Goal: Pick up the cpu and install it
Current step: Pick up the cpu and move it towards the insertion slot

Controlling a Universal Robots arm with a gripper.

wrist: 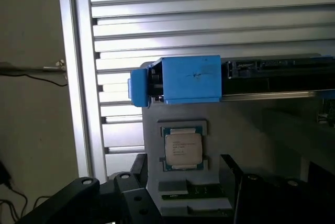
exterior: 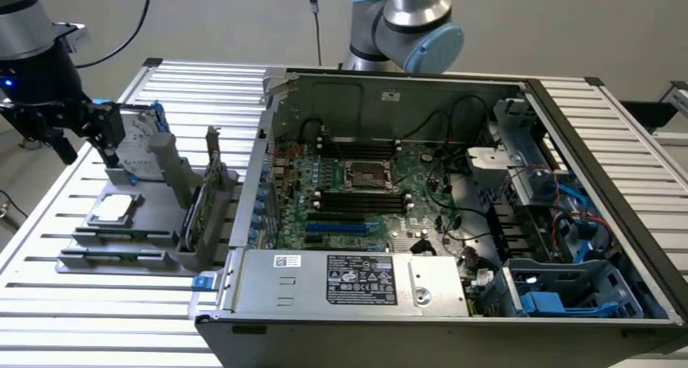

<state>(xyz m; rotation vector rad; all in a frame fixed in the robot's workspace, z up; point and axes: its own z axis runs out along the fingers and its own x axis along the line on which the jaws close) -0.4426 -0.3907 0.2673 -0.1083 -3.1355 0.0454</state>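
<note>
Chassis (exterior: pixel 398 78) open; grey fixture (exterior: pixel 118 243) beside it, toward the exterior view's left.
My gripper (exterior: pixel 86 146) hangs wide, empty, near the cpu (wrist: pixel 182 148) seated in that fixture; I judge it light, rigid, fragile: grip opposite edges.

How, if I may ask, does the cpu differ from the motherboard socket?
The cpu lies on the grey holder outside the case; the socket sits inside it. The cpu has a solid silver top; the socket is a darker metal frame. Both are roughly square.
</note>
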